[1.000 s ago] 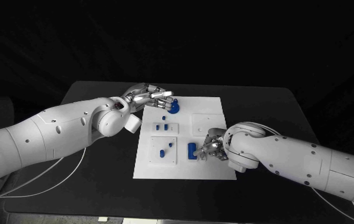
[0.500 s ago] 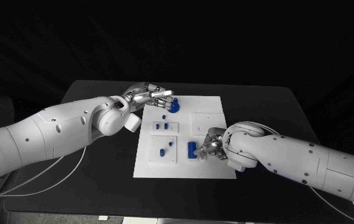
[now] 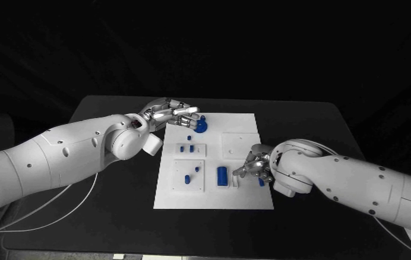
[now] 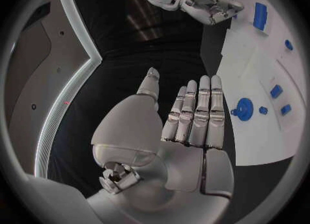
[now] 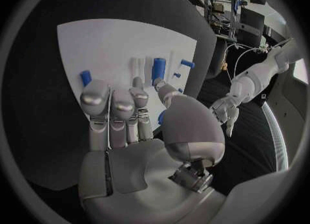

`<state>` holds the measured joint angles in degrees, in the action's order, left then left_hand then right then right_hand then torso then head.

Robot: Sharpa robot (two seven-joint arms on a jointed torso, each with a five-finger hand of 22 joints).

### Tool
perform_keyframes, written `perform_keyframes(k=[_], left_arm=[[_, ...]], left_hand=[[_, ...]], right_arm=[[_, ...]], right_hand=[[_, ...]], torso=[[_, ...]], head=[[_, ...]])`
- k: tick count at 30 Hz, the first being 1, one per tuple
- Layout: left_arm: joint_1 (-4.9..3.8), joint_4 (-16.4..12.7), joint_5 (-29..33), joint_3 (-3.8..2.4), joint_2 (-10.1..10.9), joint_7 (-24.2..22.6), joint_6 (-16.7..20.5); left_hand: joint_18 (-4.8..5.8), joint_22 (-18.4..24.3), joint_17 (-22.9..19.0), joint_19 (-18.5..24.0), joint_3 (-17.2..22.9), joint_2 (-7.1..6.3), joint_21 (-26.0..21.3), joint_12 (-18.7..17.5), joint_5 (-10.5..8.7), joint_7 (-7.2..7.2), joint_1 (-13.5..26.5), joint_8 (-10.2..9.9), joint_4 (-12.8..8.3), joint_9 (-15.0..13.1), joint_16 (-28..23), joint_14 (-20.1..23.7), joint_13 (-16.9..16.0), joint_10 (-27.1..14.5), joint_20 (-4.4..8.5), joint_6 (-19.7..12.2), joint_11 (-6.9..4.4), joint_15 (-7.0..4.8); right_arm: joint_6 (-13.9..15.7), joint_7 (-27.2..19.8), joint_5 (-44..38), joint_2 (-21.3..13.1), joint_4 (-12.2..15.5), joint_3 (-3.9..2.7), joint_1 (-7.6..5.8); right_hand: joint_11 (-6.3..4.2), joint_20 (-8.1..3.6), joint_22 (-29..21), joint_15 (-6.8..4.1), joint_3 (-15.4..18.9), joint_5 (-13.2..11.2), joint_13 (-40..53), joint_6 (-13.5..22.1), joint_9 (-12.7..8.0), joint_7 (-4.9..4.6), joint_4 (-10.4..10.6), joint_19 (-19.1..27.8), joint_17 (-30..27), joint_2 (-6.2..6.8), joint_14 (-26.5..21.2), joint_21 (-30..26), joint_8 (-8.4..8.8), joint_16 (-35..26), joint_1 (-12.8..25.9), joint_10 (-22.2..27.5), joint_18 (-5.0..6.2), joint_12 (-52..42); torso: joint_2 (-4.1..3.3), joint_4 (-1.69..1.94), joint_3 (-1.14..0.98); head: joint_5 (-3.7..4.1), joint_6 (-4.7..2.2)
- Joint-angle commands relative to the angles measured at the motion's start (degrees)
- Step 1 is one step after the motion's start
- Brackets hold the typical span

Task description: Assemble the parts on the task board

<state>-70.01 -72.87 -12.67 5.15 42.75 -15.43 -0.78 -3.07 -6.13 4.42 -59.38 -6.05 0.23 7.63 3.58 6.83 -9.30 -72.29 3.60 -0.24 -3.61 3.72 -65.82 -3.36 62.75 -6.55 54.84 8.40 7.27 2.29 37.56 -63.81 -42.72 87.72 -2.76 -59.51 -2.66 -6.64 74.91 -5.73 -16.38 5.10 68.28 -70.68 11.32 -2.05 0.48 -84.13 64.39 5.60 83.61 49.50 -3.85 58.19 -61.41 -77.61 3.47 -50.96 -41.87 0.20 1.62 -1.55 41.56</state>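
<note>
left hand (image 3: 174,114) hovering released, fingers straight, at the task board's (image 3: 244,199) far left corner | round blue part (image 3: 201,125) sitting just beside it | blue block (image 3: 223,175) standing near right hand (image 3: 257,166), released, holding nothing

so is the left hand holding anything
No, open: the left hand has flat, straight fingers and nothing in its palm, beside the round blue part.

White task board (image 3: 244,197) on black table (image 3: 111,212)
</note>
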Motion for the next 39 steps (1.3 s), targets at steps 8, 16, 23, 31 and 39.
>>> perform_keyframes(k=[8, 16, 23, 31, 39], left_arm=[[-0.03, -0.8, -0.1, -0.02, 0.1, -1.9, 0.7], [-0.02, -1.1, -0.1, -0.03, 0.4, -2.4, 1.0], [-0.02, -1.2, -0.1, -0.03, 0.5, -2.4, 0.4], [-0.02, -1.2, -0.1, -0.03, 0.3, -2.3, -0.3], [-0.02, -1.2, -0.1, -0.03, 0.3, -2.3, -0.4]], left_hand=[[-0.87, 0.2, 0.1, 0.0, -0.2, 0.77, 0.4, -0.1, -0.14, 0.32, -0.8, 0.2, -1.2, -0.1, -0.2, -0.3, -0.1, 1.2, 0.12, 1.3, -0.59, -0.07], [-0.77, 0.2, 0.1, -0.1, -0.4, 0.92, 0.5, -0.1, -0.13, 0.38, -0.8, 0.1, -1.5, -0.1, -0.2, -0.5, -0.1, 1.6, 0.23, 1.5, -0.7, -0.16], [-0.71, 0.3, 0.1, -0.1, -0.5, 0.96, 0.5, -0.1, -0.16, 0.37, -0.8, 0.1, -1.8, -0.1, -0.2, -0.5, -0.1, 1.5, 0.26, 1.4, -0.69, -0.16], [-0.68, 0.4, 0.1, 0.0, -0.6, 1.1, 0.5, -0.1, -0.29, 0.33, -0.5, 0.1, -2.0, -0.1, -0.2, -0.5, -0.1, 1.8, 0.27, 1.3, -0.73, -0.16], [-0.66, 0.4, 0.1, 0.0, -0.8, 1.08, 0.5, -0.1, -0.37, 0.28, -0.4, 0.1, -2.0, -0.1, -0.2, -0.4, -0.1, 1.6, 0.25, 1.1, -0.69, -0.12]], right_arm=[[-7.7, -1.5, -2.6, -5.5, -0.3, -2.38, -2.07], [-10.0, 1.7, -7.3, -6.7, -1.7, -2.24, -2.45], [-10.0, 3.1, -9.0, -5.6, -3.1, -0.99, -2.06], [-10.3, 3.4, -9.1, -3.4, -4.8, 1.07, -1.6], [-10.4, 3.1, -8.8, -1.9, -5.5, 1.63, -0.88]], right_hand=[[0.05, 0.08, 6.5, 0.34, 0.1, 1.6, 0.6, -0.6, 0.1, 0.35, -4.9, -0.9, 0.2, -1.49, 0.4, 0.9, 0.2, 0.4, -4.0, -0.8, -0.97, -1.5], [0.11, 0.17, 6.5, 0.5, 0.5, 0.5, 0.9, -0.4, 0.2, 0.28, -5.1, -0.7, 0.5, -1.28, 0.4, 1.2, 0.23, 0.8, -3.6, -0.8, -1.06, -1.8], [0.26, 0.24, 6.5, 0.58, -0.1, 0.0, 1.0, 0.3, -0.3, 0.0, -4.1, -0.6, 0.4, -0.65, 0.3, 1.2, 0.24, 0.8, -3.3, -0.7, -0.99, -1.7], [0.56, 0.43, 6.5, 0.79, -0.6, -1.1, 1.1, 1.4, -0.9, -0.5, -2.4, -0.5, 0.3, 0.62, 0.3, 1.2, 0.23, 0.9, -3.1, -0.6, -0.87, -1.8], [0.67, 0.51, 6.4, 0.85, -0.4, -1.9, 1.1, 1.7, -0.9, -0.67, 0.2, -0.5, 0.3, 1.95, 0.3, 1.1, 0.22, 0.9, -2.7, -0.6, -0.78, -1.8]], torso=[[-0.02, -0.25, 0.11], [0.02, -0.45, -0.03], [0.05, -0.34, 0.03], [0.04, -0.1, 0.18], [0.01, -0.24, 0.06]], head=[[0.63, -0.21], [0.7, -0.05], [0.9, -0.01], [1.2, 0.23], [1.06, 0.44]])
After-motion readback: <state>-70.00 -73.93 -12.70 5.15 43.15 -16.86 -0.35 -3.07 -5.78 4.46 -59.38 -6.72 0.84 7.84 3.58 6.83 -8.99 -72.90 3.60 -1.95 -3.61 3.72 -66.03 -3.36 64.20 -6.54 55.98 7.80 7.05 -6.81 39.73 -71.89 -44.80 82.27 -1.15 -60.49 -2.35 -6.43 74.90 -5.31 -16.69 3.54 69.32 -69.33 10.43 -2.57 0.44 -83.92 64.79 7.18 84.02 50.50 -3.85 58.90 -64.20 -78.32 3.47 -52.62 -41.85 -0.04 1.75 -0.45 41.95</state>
